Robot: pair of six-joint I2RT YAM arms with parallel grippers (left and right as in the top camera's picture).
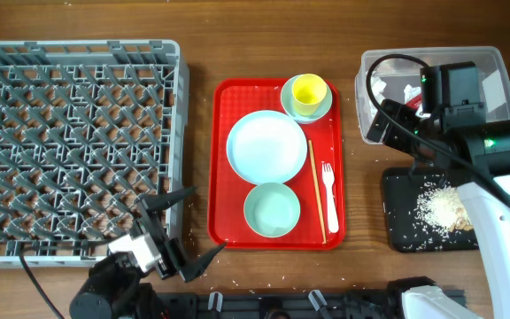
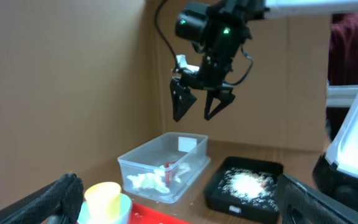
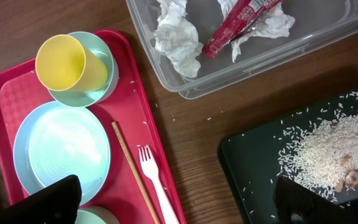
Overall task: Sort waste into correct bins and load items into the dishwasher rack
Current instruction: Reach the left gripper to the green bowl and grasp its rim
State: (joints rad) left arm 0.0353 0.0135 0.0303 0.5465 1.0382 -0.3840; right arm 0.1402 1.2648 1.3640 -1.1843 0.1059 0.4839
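Note:
The grey dishwasher rack (image 1: 78, 151) stands at the left. On a red tray (image 1: 228, 97) lie the pale plate (image 1: 266, 146), a bowl (image 1: 273, 209), the yellow cup (image 1: 309, 91) standing in a second bowl (image 1: 326, 108), the chopstick (image 1: 312, 177) and the white fork (image 1: 328, 190). The clear tub (image 1: 494, 66) holds tissue (image 3: 176, 37) and the red sachet (image 3: 238, 22). The black tray (image 1: 405, 221) holds rice (image 1: 438, 208). My left gripper (image 1: 189, 229) is open and empty by the rack's front right corner. My right gripper (image 2: 201, 102) is open and empty, high above the tub.
Loose rice grains lie on the wood between the red tray and the black tray (image 3: 229, 118) and along the front edge. A cardboard wall (image 2: 73, 93) stands behind the table. My right arm (image 1: 503, 204) crosses over the black tray.

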